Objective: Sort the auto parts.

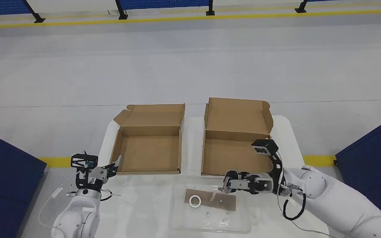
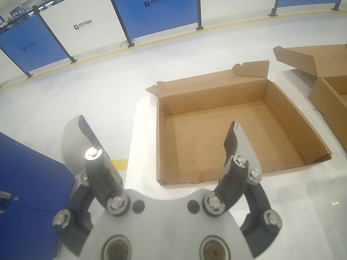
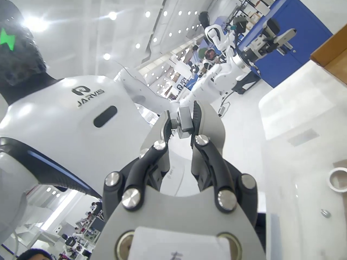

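We see two open cardboard boxes mid-frame from above, the left box [image 1: 149, 152] beside the right box [image 1: 235, 146]. Below them lies a clear tray [image 1: 238, 225]. At lower left the left gripper [image 2: 157, 123] gapes wide. At the tray's upper edge the right gripper [image 3: 180, 113] pinches a small metal part [image 3: 185, 127]. A white ring [image 1: 194, 202] rests in the tray.
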